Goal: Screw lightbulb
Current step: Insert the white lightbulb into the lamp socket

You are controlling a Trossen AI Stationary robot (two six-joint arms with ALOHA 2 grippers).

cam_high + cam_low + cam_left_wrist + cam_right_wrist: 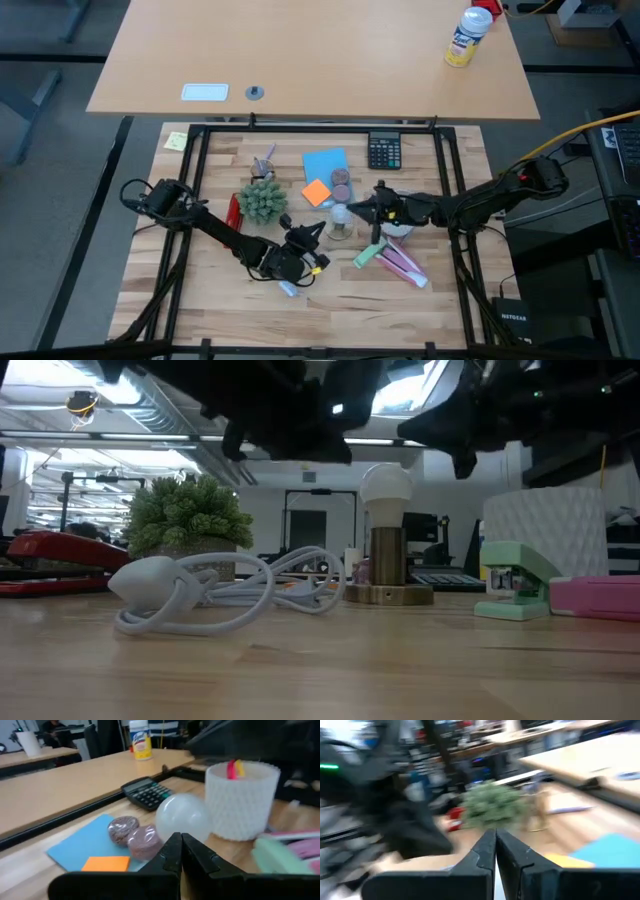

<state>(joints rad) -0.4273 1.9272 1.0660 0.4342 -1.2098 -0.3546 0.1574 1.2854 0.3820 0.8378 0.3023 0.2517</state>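
Note:
The lightbulb (pixel 386 485), a frosted white globe, stands upright with its base in a brass socket stand (pixel 388 565) near the table's middle (pixel 340 213). My left gripper (pixel 318 231) is shut just to the bulb's left. In the left wrist view its tips (pixel 180 840) point at the globe (pixel 182 816) from slightly short of it. My right gripper (pixel 356 210) is shut just to the bulb's right, and in the right wrist view its tips (pixel 495 837) have nothing between them. In the low view both hang dark above the bulb, whose top shows free.
A white cup of pens (pixel 400 226) stands right of the bulb, with a green stapler (pixel 367 256) and a pink item (pixel 406 266) nearer. A plant (pixel 262 201), red stapler (pixel 233 211), calculator (pixel 384 152), blue and orange notes (pixel 323 165) and a white looped cord (pixel 205 592) surround the stand.

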